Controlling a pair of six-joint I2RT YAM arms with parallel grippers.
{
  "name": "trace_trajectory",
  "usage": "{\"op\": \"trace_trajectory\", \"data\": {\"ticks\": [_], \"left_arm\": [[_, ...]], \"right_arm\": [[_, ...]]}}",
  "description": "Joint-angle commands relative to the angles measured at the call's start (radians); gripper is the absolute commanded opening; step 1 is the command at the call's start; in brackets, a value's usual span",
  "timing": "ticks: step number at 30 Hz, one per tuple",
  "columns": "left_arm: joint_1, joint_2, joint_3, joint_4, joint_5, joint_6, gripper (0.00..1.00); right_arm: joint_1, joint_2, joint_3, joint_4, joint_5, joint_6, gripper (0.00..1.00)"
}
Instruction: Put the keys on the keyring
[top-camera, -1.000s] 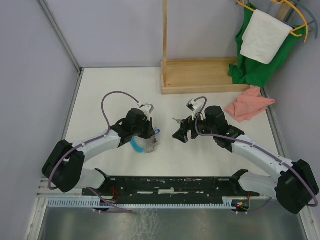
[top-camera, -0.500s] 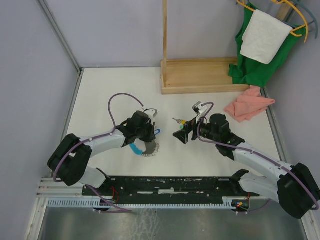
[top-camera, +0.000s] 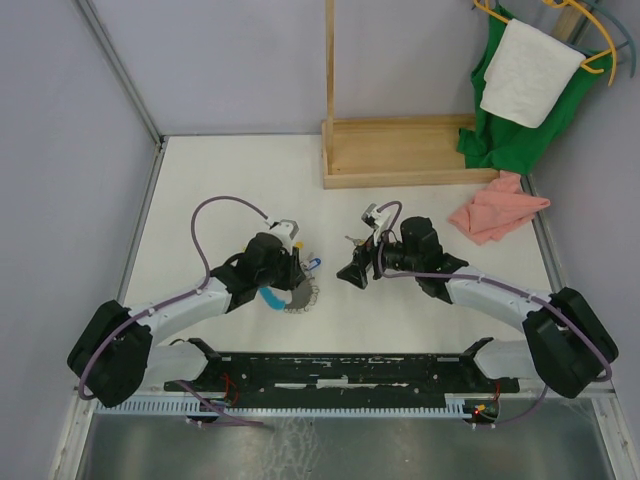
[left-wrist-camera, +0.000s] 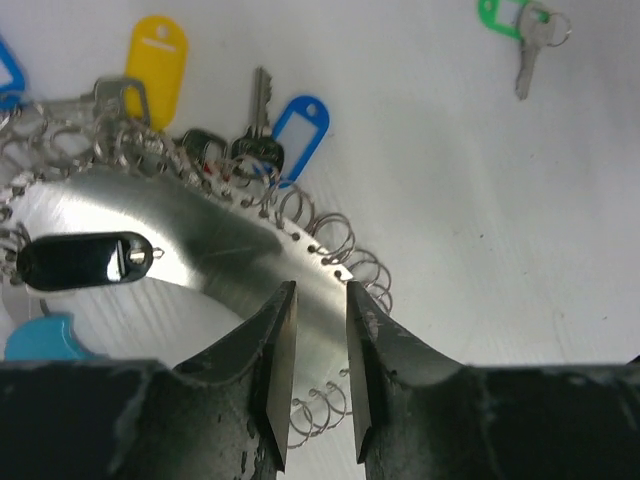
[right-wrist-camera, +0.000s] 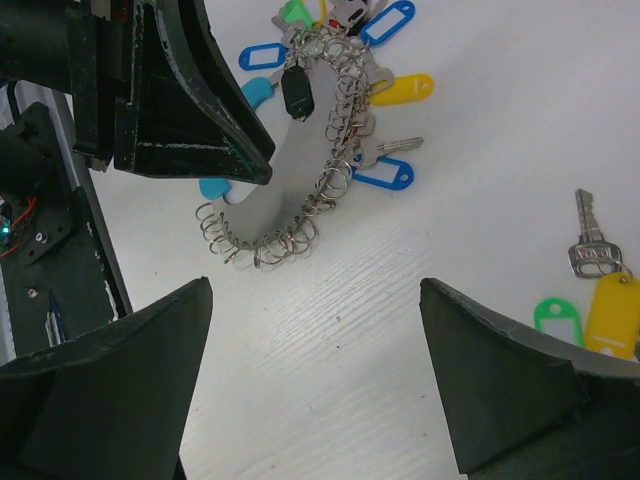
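Note:
The keyring (left-wrist-camera: 180, 225), a curved grey metal band edged with wire loops, lies flat on the white table (left-wrist-camera: 480, 230). It carries keys with yellow (left-wrist-camera: 158, 55), blue (left-wrist-camera: 300, 125) and black (left-wrist-camera: 80, 260) tags. My left gripper (left-wrist-camera: 321, 290) hovers over the band's end, jaws slightly parted, band and loops showing through the gap. In the right wrist view the keyring (right-wrist-camera: 290, 190) lies ahead. The loose keys (right-wrist-camera: 590, 245), with a green tag (right-wrist-camera: 555, 318) and a yellow tag (right-wrist-camera: 610, 310), lie at right. My right gripper (right-wrist-camera: 315, 290) stands wide open over bare table.
A wooden stand (top-camera: 400, 150) sits at the back. A pink cloth (top-camera: 497, 208) lies at the right. Green cloth and a white towel (top-camera: 525, 80) hang at the far right. A black rail (top-camera: 330, 365) runs along the near edge.
My left gripper's jaws have parted from shut, and the keyring now rests on the table. The right gripper has shifted a little left, still wide open.

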Motion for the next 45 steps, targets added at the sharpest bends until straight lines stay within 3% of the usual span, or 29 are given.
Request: {"op": "trace_trajectory", "data": {"ticks": [1, 8, 18, 26, 32, 35, 45], "left_arm": [[0.005, -0.057, -0.072, 0.046, -0.096, -0.11, 0.35], [0.051, -0.084, -0.139, 0.077, -0.073, -0.137, 0.38], [0.138, -0.122, -0.213, 0.128, -0.015, -0.174, 0.38], [0.142, -0.116, -0.225, 0.133, -0.012, -0.177, 0.38], [0.142, -0.104, -0.222, 0.123, -0.022, -0.184, 0.38], [0.143, -0.119, -0.219, 0.099, -0.047, -0.208, 0.38], [0.143, -0.263, -0.218, -0.135, -0.25, -0.424, 0.55]], "right_arm": [[0.03, 0.068, 0.091, 0.008, -0.09, -0.161, 0.92], [0.104, 0.181, 0.182, -0.097, -0.182, -0.52, 0.88], [0.133, 0.382, 0.428, -0.364, -0.211, -0.79, 0.73], [0.168, 0.53, 0.581, -0.511, -0.194, -0.874, 0.58], [0.183, 0.615, 0.649, -0.539, -0.16, -0.881, 0.52], [0.186, 0.65, 0.681, -0.561, -0.147, -0.87, 0.51], [0.209, 0.682, 0.678, -0.624, -0.143, -0.825, 0.56]]}}
